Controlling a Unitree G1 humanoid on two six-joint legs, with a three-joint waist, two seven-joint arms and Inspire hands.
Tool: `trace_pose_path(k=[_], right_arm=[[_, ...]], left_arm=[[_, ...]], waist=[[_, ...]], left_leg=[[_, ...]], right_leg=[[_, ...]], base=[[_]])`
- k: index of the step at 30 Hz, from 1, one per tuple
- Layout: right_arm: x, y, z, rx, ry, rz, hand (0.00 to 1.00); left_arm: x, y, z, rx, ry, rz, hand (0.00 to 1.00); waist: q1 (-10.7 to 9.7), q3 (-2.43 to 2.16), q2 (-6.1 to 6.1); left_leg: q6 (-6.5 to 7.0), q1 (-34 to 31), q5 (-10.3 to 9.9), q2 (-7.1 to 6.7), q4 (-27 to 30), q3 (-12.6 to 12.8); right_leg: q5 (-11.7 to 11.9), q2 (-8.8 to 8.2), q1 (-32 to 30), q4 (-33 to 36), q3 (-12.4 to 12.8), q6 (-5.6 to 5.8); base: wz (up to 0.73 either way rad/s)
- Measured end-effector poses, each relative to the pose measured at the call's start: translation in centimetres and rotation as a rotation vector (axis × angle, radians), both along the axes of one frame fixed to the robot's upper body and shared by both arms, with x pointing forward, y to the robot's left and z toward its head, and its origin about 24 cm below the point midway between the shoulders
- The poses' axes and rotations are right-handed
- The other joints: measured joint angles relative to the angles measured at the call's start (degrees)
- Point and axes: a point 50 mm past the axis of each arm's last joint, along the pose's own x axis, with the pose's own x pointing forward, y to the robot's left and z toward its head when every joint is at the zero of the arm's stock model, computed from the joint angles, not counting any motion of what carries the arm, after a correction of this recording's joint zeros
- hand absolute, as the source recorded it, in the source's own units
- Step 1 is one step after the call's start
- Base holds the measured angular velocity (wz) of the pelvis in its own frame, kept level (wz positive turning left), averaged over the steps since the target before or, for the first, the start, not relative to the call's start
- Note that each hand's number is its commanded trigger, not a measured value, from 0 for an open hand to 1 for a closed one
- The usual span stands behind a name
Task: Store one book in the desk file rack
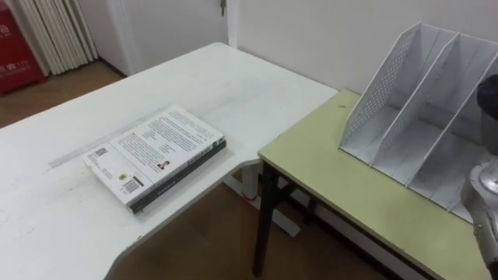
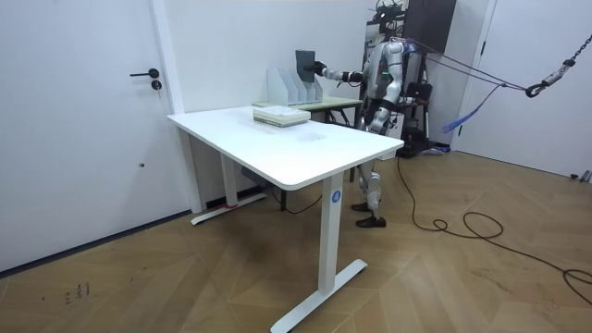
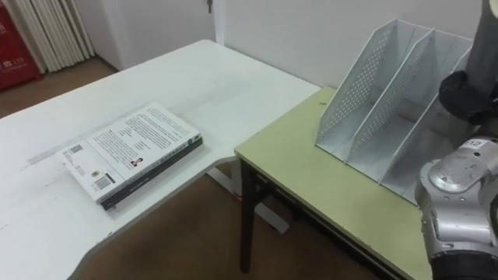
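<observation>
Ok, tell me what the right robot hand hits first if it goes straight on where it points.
Probably the file rack: in the room view the right robot hand holds a dark book upright close by its dividers, though depth is unclear.

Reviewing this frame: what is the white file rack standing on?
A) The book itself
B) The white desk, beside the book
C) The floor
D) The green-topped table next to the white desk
D: the file rack stands on the green-topped table, while the book lies flat and apart from it on the white desk.
</observation>
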Motion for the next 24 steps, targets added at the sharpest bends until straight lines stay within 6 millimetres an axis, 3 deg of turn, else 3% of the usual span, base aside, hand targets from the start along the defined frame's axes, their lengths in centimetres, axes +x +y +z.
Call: trace_pose_path(k=[24], right_arm=[[0.0,-0.04,-0.2,0.002,0.009,0.0,0.0]], left_arm=[[-0.12,0.06,-0.06,0.002,0.014,0.007,0.0]], waist=[[0.1,-0.27,0.34]], left_leg=[[0.0,0.0,0.0,0.03,0.1,0.0]], right_leg=[[0.0,0.02,0.0,0.0,0.0,-0.01]], base=[[0.0]])
